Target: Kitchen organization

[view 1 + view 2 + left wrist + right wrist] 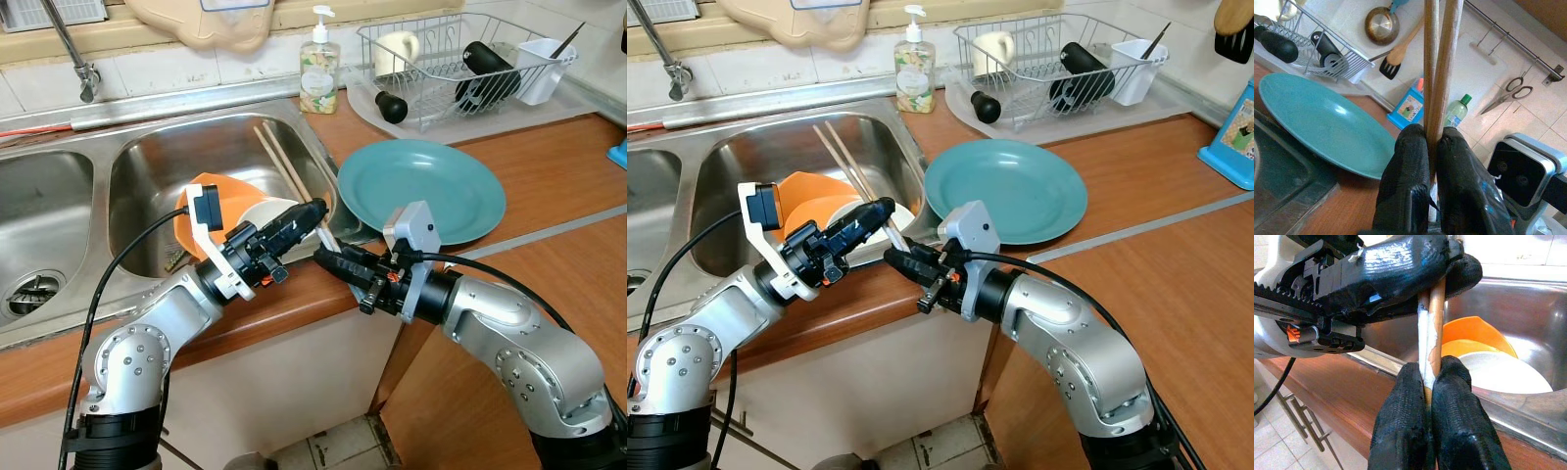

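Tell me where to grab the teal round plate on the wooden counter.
Grip the teal round plate at its near rim, coming in low from the counter's front edge. It lies flat with a shallow raised lip, and that side is open. The wire dish rack crowds its far side.

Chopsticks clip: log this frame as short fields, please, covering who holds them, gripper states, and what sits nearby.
held item: chopsticks, a wooden pair
left gripper: shut on chopsticks
right gripper: shut on chopsticks, close to the left gripper
position: over the sink's front edge
in sink: orange bowl, white bowl
on counter: teal plate, soap bottle, dish rack
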Controlling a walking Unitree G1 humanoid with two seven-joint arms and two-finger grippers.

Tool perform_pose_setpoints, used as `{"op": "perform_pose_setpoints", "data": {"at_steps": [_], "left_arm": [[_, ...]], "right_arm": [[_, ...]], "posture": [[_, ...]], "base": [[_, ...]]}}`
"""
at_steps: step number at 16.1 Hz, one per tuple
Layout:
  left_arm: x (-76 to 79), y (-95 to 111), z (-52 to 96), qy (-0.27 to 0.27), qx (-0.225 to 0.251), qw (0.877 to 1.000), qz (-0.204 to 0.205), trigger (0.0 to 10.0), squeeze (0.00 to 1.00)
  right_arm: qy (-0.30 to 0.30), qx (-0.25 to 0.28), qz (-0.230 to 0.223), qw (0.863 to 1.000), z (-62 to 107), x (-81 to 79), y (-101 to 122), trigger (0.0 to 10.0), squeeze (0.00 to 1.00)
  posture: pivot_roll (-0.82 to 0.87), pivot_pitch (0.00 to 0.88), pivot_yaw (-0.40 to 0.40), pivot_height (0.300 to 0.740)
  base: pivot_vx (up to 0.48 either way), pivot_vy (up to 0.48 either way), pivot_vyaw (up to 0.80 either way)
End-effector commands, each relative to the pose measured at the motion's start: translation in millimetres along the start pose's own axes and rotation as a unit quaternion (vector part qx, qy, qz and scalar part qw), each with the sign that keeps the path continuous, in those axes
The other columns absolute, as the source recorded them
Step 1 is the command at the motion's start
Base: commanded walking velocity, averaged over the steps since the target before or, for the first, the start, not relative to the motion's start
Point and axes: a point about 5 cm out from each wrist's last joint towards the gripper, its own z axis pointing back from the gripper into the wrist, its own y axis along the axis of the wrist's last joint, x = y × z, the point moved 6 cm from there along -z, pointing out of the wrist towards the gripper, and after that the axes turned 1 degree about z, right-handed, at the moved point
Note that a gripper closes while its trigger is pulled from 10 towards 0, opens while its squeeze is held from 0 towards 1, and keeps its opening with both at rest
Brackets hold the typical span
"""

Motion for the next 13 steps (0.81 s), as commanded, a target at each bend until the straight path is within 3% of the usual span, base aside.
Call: {"op": "perform_pose_setpoints", "data": {"at_steps": [1,2,3,10,13], "left_arm": [[-0.3,1,1.7,0.007,0.002,1.0,-0.006,0.0,0.0],[-5.5,5,3.0,0.02,0.007,1.0,-0.011,0.0,0.0],[-12.9,9,3.8,0.039,0.01,0.999,-0.025,0.0,0.0],[-60.8,54,-1.9,0.157,0.059,0.982,-0.084,0.0,0.0],[-91.6,77,-9.2,0.238,0.1,0.963,-0.081,0.0,0.0]], "right_arm": [[0.003,-0.005,-0.001,1.0,-2.2,0.9,0,10.0,1.0],[-0.002,-0.004,0.009,1.0,-2.6,2.4,2,10.0,1.0],[-0.015,-0.007,0.026,1.0,-2.6,6.1,2,10.0,0.0],[-0.038,-0.016,0.075,0.996,1.9,12.0,9,10.0,0.0],[-0.048,-0.021,0.085,0.995,2.9,15.4,9,10.0,0.0]], "posture": [[-0.06,0.0,0.071,0.74],[-0.06,0.0,0.071,0.74],[-0.06,0.0,0.072,0.74],[-0.07,0.0,0.079,0.74],[-0.07,0.0,0.07,0.74]], "base": [[0.0,0.0,0.0],[0.0,0.0,0.0],[0.0,0.0,0.0],[0.0,0.0,0.0],[0.0,0.0,0.0]]}}
